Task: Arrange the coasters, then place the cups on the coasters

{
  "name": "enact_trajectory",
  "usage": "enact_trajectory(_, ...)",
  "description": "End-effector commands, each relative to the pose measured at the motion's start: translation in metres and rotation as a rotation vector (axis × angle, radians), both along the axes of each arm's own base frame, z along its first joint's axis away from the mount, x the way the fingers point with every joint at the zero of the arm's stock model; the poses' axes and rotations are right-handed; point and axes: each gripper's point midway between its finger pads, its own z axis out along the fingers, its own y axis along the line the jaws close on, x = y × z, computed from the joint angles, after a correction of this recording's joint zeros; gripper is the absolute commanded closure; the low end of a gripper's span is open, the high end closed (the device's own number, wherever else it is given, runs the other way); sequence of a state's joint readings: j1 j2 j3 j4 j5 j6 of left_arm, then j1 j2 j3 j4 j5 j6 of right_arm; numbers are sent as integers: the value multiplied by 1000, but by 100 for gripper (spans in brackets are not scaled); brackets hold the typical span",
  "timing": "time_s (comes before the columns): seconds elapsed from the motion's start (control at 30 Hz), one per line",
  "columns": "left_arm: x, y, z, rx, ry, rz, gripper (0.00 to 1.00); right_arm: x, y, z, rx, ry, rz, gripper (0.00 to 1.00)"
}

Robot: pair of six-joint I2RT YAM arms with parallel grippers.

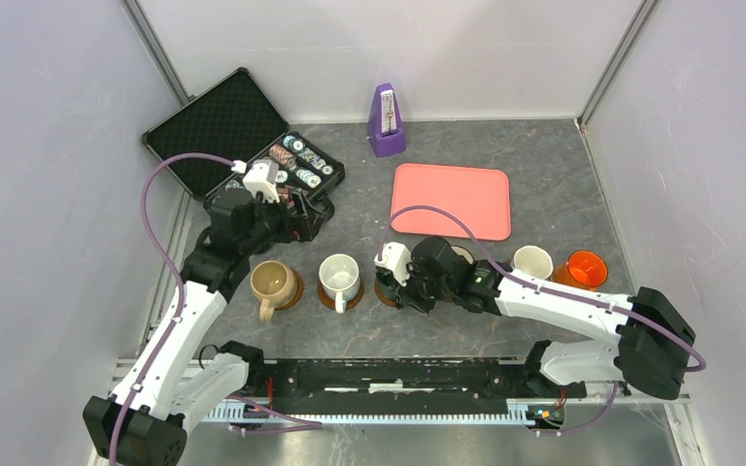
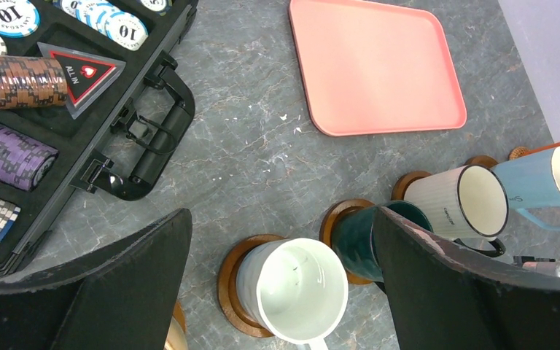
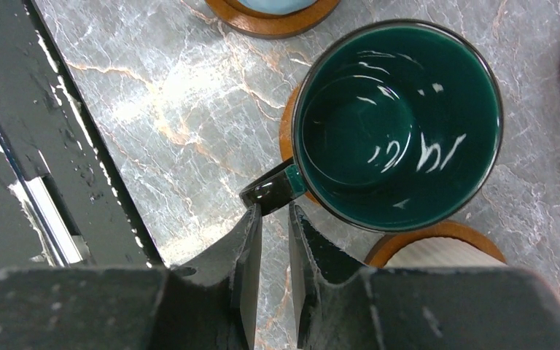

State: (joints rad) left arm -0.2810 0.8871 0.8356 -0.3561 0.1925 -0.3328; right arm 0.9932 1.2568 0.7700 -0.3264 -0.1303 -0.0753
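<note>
Several cups stand in a row on brown coasters: tan [image 1: 272,282], white [image 1: 340,276] [image 2: 292,288], dark green [image 2: 357,237] [image 3: 397,120], cream-white [image 2: 467,200], light blue [image 2: 547,179] and orange [image 1: 586,268]. My right gripper [image 3: 275,211] [image 1: 400,283] reaches in low from the right. Its jaws are narrowed onto the dark green cup's handle [image 3: 271,191], with the tips touching it on both sides. That cup sits on its coaster [image 3: 286,135]. My left gripper [image 2: 281,215] [image 1: 301,218] hangs wide open behind and to the left of the white cup and its coaster [image 2: 230,284], holding nothing.
An open black case of poker chips [image 1: 243,146] [image 2: 36,109] lies at the back left, just behind my left gripper. A purple metronome [image 1: 386,121] stands at the back wall. A pink tray [image 1: 452,199] [image 2: 375,65] lies behind the row of cups. A black rail [image 1: 398,379] runs along the near edge.
</note>
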Motion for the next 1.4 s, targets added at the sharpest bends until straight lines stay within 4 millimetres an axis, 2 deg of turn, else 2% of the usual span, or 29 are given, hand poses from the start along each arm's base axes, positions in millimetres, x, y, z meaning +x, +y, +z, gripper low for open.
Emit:
enact_trajectory(0.0,2,0,15,-58,-38,29,0,2,18,9,64,6,8,76)
enact_trajectory(0.23,0,1,13,-50,-40,24,0,1,23,12,75,24,18,77)
enact_trajectory(0.33,-1,1,12,-29,-41,9,0,0,24,19,79,14,36,72)
enact_trajectory(0.57,0,13,11,96,-11,8,0,14,14,57,71,-128,49,63)
enact_trajectory(0.73,1,9,18,180,28,-81,0,34,9,88,102,-278,10,55)
enact_trajectory(0.9,13,10,24,273,124,-120,0,72,-2,122,142,-361,-115,40)
enact_trajectory(1.03,29,7,27,322,175,-161,0,115,-25,147,190,-349,-191,20)
enact_trajectory(1.13,44,3,37,357,192,-200,0,151,-50,157,153,-370,-223,11)
enact_trajectory(1.27,65,2,39,423,242,-244,0,193,-83,168,128,-397,-261,4)
enact_trajectory(1.3,68,1,43,433,251,-256,0,203,-93,166,121,-389,-277,3)
enact_trajectory(1.37,71,0,39,441,306,-293,0,219,-109,163,114,-365,-292,2)
